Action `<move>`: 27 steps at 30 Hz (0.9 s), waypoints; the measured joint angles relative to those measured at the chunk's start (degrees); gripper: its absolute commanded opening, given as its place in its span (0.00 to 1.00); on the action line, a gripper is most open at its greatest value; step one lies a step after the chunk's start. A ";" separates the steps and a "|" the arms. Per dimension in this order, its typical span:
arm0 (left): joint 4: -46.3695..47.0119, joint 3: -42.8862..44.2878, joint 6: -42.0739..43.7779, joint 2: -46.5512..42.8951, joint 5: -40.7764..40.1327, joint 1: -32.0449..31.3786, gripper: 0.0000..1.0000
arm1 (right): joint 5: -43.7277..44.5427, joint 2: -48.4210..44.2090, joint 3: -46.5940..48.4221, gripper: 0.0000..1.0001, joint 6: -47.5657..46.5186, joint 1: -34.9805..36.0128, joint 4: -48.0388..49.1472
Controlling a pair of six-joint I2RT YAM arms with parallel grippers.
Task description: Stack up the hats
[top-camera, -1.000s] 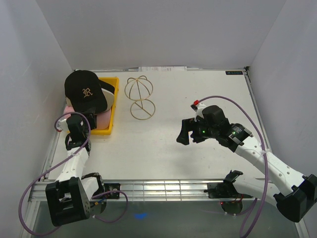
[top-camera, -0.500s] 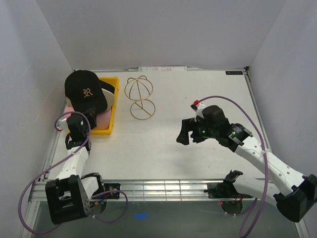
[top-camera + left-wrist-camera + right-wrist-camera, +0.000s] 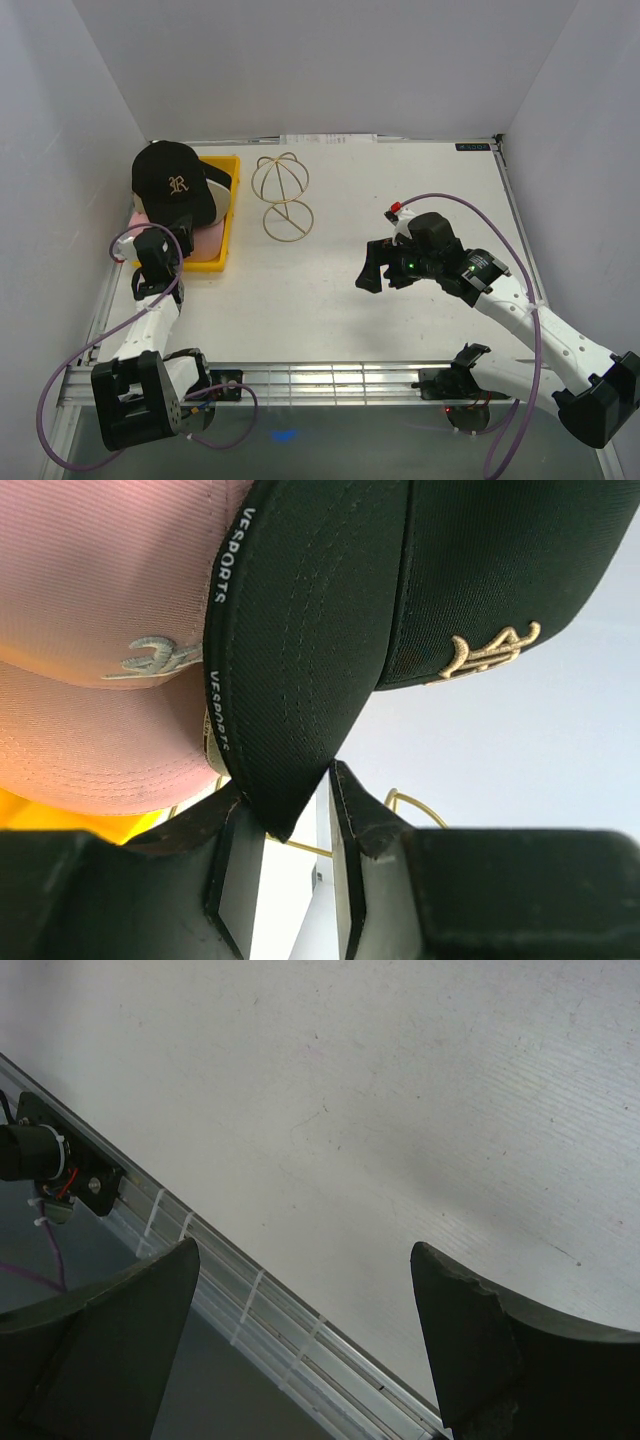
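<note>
Brim of black cap (image 3: pixel 290 630) by tray (image 3: pixel 230 225) sits inside left gripper (image 3: pixel 288 780), clench unclear, ready for lifting | right gripper (image 3: pixel 305 1255) released, idle.

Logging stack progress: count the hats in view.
3 clearly: a black R cap on top, a beige and black cap jutting right beneath it, a pink cap at the bottom. More may be hidden between.

A lab test booth; white walls (image 3: pixel 330 60) box the worktable (image 3: pixel 400 200).
</note>
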 measured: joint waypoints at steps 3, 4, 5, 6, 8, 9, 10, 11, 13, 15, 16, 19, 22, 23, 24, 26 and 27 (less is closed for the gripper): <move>0.20 0.20 -0.13 0.00 0.00 0.00 0.31 | -0.02 0.00 0.00 0.91 0.00 0.00 0.00; 0.22 0.24 -0.13 0.00 0.00 0.00 0.29 | -0.02 0.00 0.00 0.91 0.00 0.00 0.00; 0.22 0.35 -0.15 0.00 0.02 0.00 0.28 | -0.02 0.00 0.00 0.91 0.00 0.00 0.00; 0.24 0.48 -0.17 0.00 0.02 0.00 0.27 | -0.02 0.00 0.00 0.91 0.00 0.00 0.02; 0.26 0.87 -0.28 0.00 0.02 0.00 0.22 | -0.02 0.00 0.00 0.91 0.00 0.00 0.02; 0.28 1.09 -0.31 0.00 0.02 0.00 0.20 | -0.02 0.00 0.00 0.91 0.00 0.00 0.02; 0.39 1.27 -0.31 0.00 0.00 0.00 0.18 | -0.02 0.00 0.00 0.91 0.00 0.00 0.02; 0.39 1.46 -0.31 0.00 0.02 0.00 0.16 | -0.02 0.00 0.00 0.91 0.00 0.00 0.02; 0.42 1.97 -0.28 0.00 0.02 0.00 0.14 | -0.02 0.00 0.00 0.91 0.00 0.00 0.02; 0.44 2.38 -0.26 -0.11 0.02 0.00 0.11 | -0.02 0.00 0.00 0.91 0.00 0.00 0.02; 0.46 2.58 -0.24 -0.15 0.02 0.00 0.10 | -0.02 0.00 0.00 0.91 0.00 0.00 0.02; 0.50 3.06 -0.22 -0.31 0.02 0.00 0.02 | -0.04 0.00 0.00 0.91 0.00 0.00 0.02; 0.59 3.56 -0.22 -0.39 0.02 0.00 0.00 | -0.07 0.00 0.00 0.91 0.00 0.00 0.07; 0.59 3.80 -0.22 -0.39 0.00 0.00 0.00 | -0.09 0.00 0.00 0.91 0.00 0.00 0.13; 0.63 4.04 -0.22 -0.42 0.02 0.00 0.00 | -0.13 0.00 0.00 0.91 0.00 0.00 0.22; 0.87 4.44 -0.24 -0.42 0.00 0.00 0.00 | -0.24 0.00 0.00 0.92 0.00 0.00 0.39; 1.22 4.59 -0.24 -0.44 0.00 0.00 0.00 | -0.26 0.00 0.00 0.92 0.00 0.00 0.42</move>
